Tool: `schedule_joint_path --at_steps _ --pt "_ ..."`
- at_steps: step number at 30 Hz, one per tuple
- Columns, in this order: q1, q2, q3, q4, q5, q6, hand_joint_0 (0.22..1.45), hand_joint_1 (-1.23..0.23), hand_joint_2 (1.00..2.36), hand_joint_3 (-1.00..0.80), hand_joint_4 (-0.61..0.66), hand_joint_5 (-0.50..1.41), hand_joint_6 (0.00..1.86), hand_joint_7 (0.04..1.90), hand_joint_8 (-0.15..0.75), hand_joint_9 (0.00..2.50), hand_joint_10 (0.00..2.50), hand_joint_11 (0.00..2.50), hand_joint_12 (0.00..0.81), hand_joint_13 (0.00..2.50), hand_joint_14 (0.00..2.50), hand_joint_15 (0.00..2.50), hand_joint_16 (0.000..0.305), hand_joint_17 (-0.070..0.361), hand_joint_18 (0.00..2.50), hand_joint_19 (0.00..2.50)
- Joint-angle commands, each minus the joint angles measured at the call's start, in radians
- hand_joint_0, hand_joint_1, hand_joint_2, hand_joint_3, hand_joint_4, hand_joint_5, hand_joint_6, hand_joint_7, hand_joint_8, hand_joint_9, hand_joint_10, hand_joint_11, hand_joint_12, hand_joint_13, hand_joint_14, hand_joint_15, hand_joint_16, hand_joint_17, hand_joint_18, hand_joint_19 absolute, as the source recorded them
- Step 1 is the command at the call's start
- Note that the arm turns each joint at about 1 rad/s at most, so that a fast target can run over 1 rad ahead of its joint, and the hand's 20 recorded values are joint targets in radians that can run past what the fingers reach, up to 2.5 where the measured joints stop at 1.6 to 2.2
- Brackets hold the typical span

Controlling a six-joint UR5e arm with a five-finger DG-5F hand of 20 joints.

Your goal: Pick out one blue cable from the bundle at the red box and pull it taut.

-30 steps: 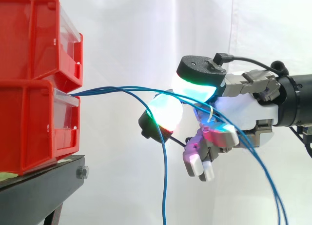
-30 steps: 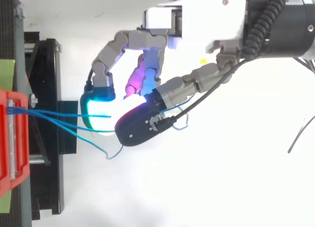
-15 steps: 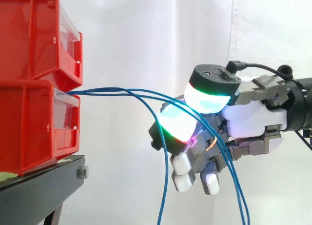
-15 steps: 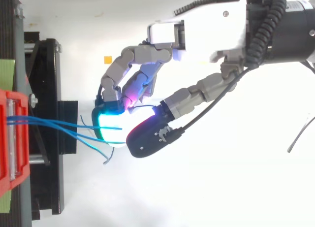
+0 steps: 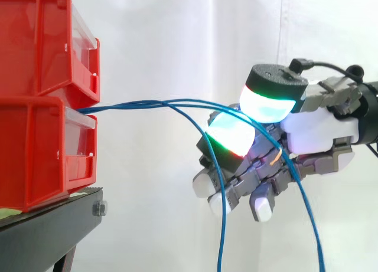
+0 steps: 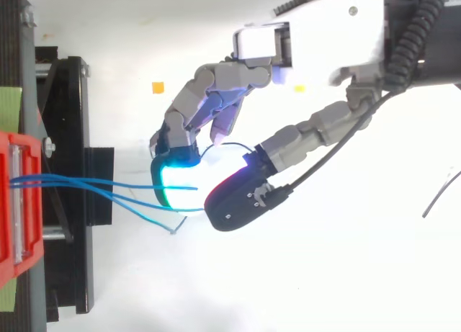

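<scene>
Hand (image 5: 313, 136) sits well to the right of the red box (image 5: 41, 154) in side view, fingers curled in. One blue cable (image 5: 189, 100) arcs out from the box front, runs btw the two glowing pads (image 5: 269, 105) and drops away in front of the curled fingers. It looks caught in the hand, tho how firmly can't be judged. A second cable (image 5: 222, 225) from the same bundle (image 6: 86, 182) crosses in front of the lower pad and hangs free to the bottom edge. In top view the strands fan out from the box toward the cyan pad.

Step in hand, by the look of it: pulling taut. The caught cable bows upward, so there's slack to take out. Best done w/ a firm pinch first, then a straight pull away from the box along the cable's own line, level w/ the gap where the bundle exits. Any tilt would likely drag neighbour strands along. The free cable across the lower pad is the one to watch, as it could snag.

Room: plenty to the right and below the hand, w/ only white curtain (image 5: 177, 36) behind. Hard edges are all on the box side: bin lips and the black stand (image 5: 53, 225), well apart from the hand
</scene>
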State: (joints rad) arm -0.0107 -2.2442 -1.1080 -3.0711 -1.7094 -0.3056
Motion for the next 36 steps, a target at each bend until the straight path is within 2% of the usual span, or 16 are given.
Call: schedule_joint_path --at_steps 1,8,12,14,15,16,17,21,22,23,24,26,29,31,36 --pt "-0.005 0.025 0.000 -0.038 0.016 -0.001 0.60 -0.69 1.02 -0.18 -0.14 -0.04 0.86 0.84 0.253 0.66 0.00 0.06 0.316 0.52 0.01 0.21 0.046 0.103 0.67 0.52" --pt "-0.009 0.037 -0.001 -0.135 0.057 0.000 0.60 -0.69 1.02 -0.18 -0.13 -0.04 0.86 0.84 0.271 0.84 0.01 0.22 0.322 0.58 0.01 0.26 0.047 0.107 0.69 0.52" --pt "-0.003 0.040 -0.001 -0.155 0.116 0.002 0.60 -0.68 1.02 -0.18 -0.12 -0.04 0.86 0.83 0.281 0.97 0.01 0.31 0.326 0.64 0.01 0.28 0.048 0.107 0.71 0.52" --pt "-0.002 0.040 -0.001 -0.161 0.134 0.005 0.60 -0.68 1.02 -0.18 -0.12 -0.04 0.86 0.83 0.284 1.08 0.01 0.38 0.329 0.68 0.01 0.30 0.048 0.108 0.71 0.52" --pt "0.000 0.040 -0.001 -0.169 0.157 0.013 0.60 -0.68 1.02 -0.19 -0.12 -0.04 0.87 0.83 0.283 1.12 0.02 0.42 0.329 0.70 0.01 0.31 0.048 0.108 0.72 0.52" --pt "0.000 0.040 -0.001 -0.169 0.157 0.013 0.60 -0.68 1.02 -0.19 -0.12 -0.04 0.87 0.83 0.280 1.15 0.02 0.44 0.330 0.72 0.01 0.32 0.047 0.107 0.72 0.52" --pt "0.001 0.038 -0.001 -0.169 0.188 0.025 0.60 -0.68 1.02 -0.18 -0.12 -0.04 0.87 0.83 0.278 1.16 0.02 0.46 0.330 0.73 0.01 0.32 0.048 0.107 0.72 0.52" --pt "0.009 0.038 -0.018 -0.159 0.232 0.046 0.60 -0.68 1.02 -0.19 -0.12 -0.04 0.87 0.83 0.284 1.18 0.02 0.46 0.330 0.74 0.01 0.32 0.047 0.106 0.73 0.52" --pt "0.014 0.038 -0.049 -0.135 0.258 0.065 0.60 -0.68 1.02 -0.19 -0.12 -0.04 0.87 0.83 0.284 1.18 0.02 0.47 0.330 0.74 0.01 0.32 0.047 0.106 0.72 0.52" --pt "0.015 0.038 -0.058 -0.124 0.266 0.074 0.60 -0.68 1.02 -0.19 -0.12 -0.04 0.86 0.83 0.282 1.18 0.02 0.46 0.331 0.74 0.01 0.32 0.047 0.106 0.73 0.51" --pt "0.021 0.038 -0.081 -0.084 0.278 0.094 0.60 -0.68 1.02 -0.19 -0.12 -0.04 0.87 0.83 0.285 1.18 0.02 0.47 0.328 0.74 0.01 0.33 0.047 0.106 0.73 0.52" --pt "0.028 0.038 -0.102 -0.028 0.280 0.111 0.60 -0.68 1.02 -0.19 -0.12 -0.04 0.86 0.83 0.282 1.18 0.02 0.46 0.331 0.75 0.01 0.33 0.047 0.106 0.73 0.52" --pt "0.032 0.038 -0.110 0.012 0.281 0.115 0.60 -0.68 1.02 -0.18 -0.12 -0.04 0.86 0.83 0.286 1.18 0.02 0.45 0.331 0.76 0.01 0.33 0.047 0.106 0.74 0.54" --pt "0.041 0.038 -0.110 0.015 0.277 0.118 0.60 -0.68 1.02 -0.18 -0.12 -0.04 0.86 0.83 0.282 1.19 0.02 0.47 0.333 0.77 0.01 0.33 0.047 0.106 0.74 0.53" --pt "0.046 0.038 -0.110 0.022 0.254 0.125 0.59 -0.66 1.02 -0.19 -0.10 -0.04 0.86 0.83 0.287 1.19 0.02 0.46 0.339 0.78 0.01 0.34 0.049 0.110 0.76 0.53"
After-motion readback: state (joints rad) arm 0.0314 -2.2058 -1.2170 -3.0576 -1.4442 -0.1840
